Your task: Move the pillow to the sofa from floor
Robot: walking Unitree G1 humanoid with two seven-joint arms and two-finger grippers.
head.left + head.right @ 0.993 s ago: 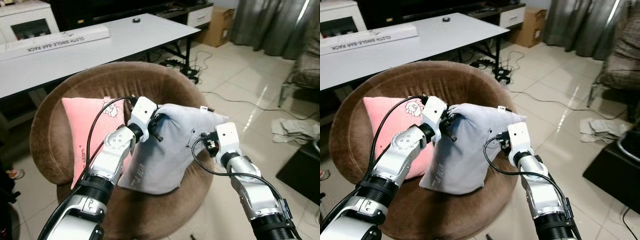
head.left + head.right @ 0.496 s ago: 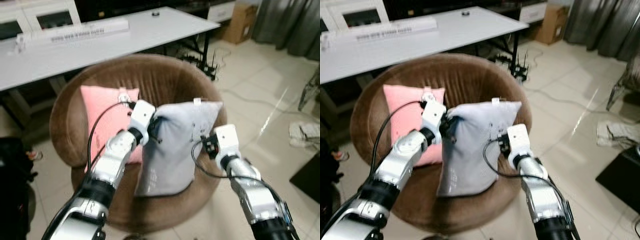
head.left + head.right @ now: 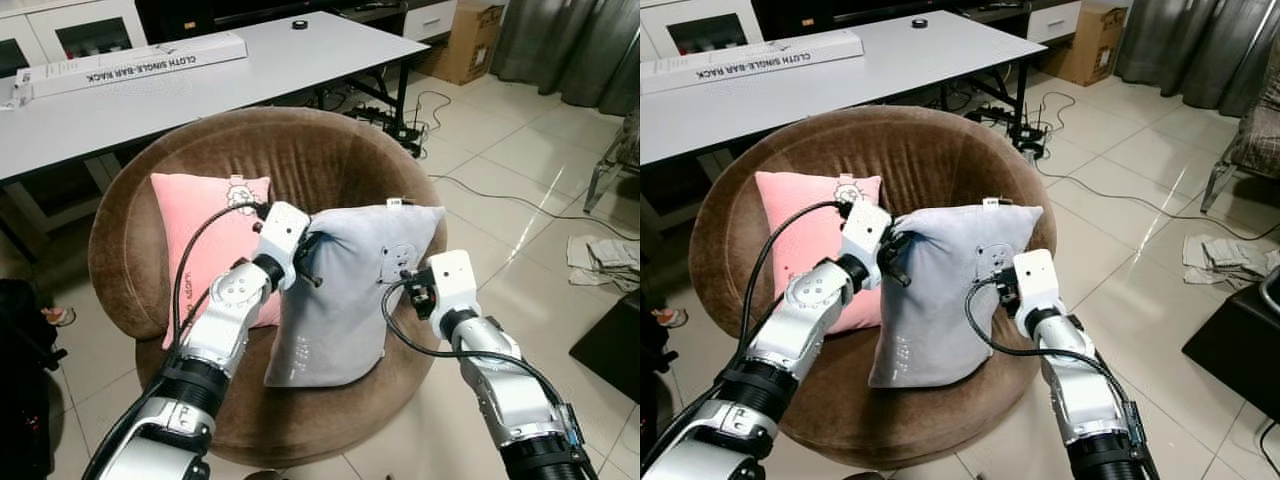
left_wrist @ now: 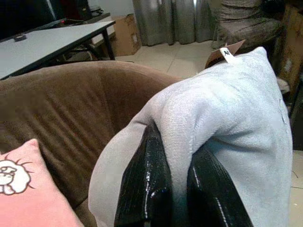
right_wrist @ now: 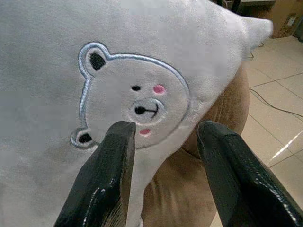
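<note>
A grey pillow [image 3: 340,300] with a stitched bear face [image 5: 132,101] stands upright on the seat of a round brown chair [image 3: 250,135]. My left gripper [image 4: 177,189] is shut on a fold of the pillow's upper left corner [image 3: 312,240]. My right gripper [image 5: 165,130] is open at the pillow's right side, one finger [image 5: 111,170] pointing at the bear face, the other past the pillow's edge. They are close to the fabric but not closed on it. A pink pillow [image 3: 205,230] leans against the chair back, left of the grey one.
A white table [image 3: 150,100] with a long box [image 3: 130,62] stands behind the chair. Cables [image 3: 420,105] lie under its right end, near a cardboard box [image 3: 478,40]. Crumpled cloth [image 3: 600,260] and a dark object [image 3: 615,345] sit on the tiled floor at right.
The camera has shifted, so the chair shows more fully. The grey pillow has gone from tilted to upright, with my left gripper still on its corner.
</note>
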